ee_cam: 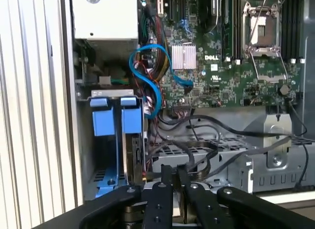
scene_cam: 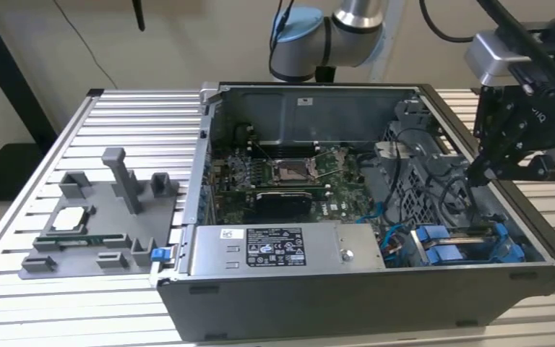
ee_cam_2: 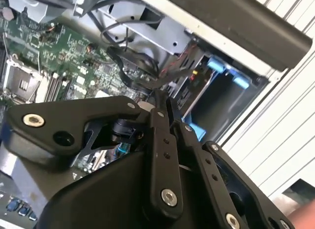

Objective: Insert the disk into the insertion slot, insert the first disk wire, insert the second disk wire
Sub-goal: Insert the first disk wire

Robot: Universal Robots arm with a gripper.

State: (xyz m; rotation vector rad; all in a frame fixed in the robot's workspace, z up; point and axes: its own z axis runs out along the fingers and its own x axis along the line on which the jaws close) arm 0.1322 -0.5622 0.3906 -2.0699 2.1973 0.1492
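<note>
The disk (ee_cam: 132, 118), clipped in its blue frame, sits in the insertion slot (ee_cam: 135, 155) of the grey drive cage, beside a second blue frame (ee_cam: 100, 118). In the exterior view the blue frames (scene_cam: 441, 244) lie at the case's near right corner. My gripper (scene_cam: 477, 176) hangs above the cage, behind the frames. Its fingertips (ee_cam: 166, 174) are pressed together where a black wire (ee_cam: 209, 149) loops into them. The second wrist view has the gripper (ee_cam_2: 161, 97) closed at that wire (ee_cam_2: 129, 66), over the cage's cable bundle.
The open computer case (scene_cam: 355, 296) rests on a slatted metal table (scene_cam: 27, 318). A silver power-supply box (scene_cam: 277, 249) lies along its front, the motherboard (scene_cam: 287, 173) in the middle. Blue cables (ee_cam: 147, 76) curl near the frames. A grey fixture (scene_cam: 104, 217) with parts stands at the exterior view's left.
</note>
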